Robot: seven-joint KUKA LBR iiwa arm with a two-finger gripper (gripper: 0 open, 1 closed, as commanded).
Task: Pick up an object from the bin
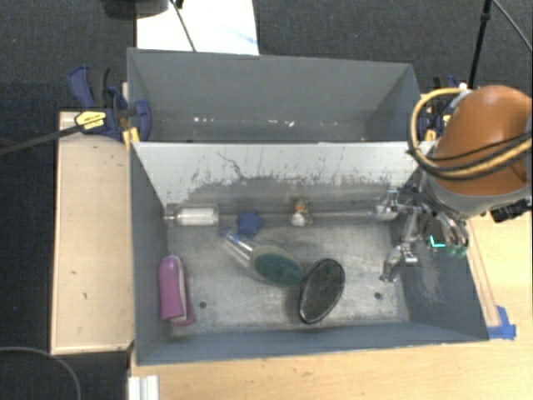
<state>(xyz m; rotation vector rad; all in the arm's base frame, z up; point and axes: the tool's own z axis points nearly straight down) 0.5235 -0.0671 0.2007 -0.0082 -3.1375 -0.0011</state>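
Gripper (398,265) sits right of black oval brush (321,291), near the bin (437,302) wall; claw width cannot be told. Brush is nearest, lying just right of centre on the floor, long axis steep and tilted right.

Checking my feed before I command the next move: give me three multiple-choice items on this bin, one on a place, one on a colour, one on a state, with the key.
1. Where in the bin is the gripper?
A. at the left wall
B. at the right side
C. at the middle of the front wall

2. What colour is the oval thing nearest the front wall?
A. white
B. yellow
C. black

3. How is the pink bottle by the left wall?
A. lying on the floor
B. standing upright
C. held up in the gripper

Key:
1 B, it hangs over bare floor near the right wall.
2 C, the oval is dark all over.
3 A, its long side rests along the floor beside the wall.
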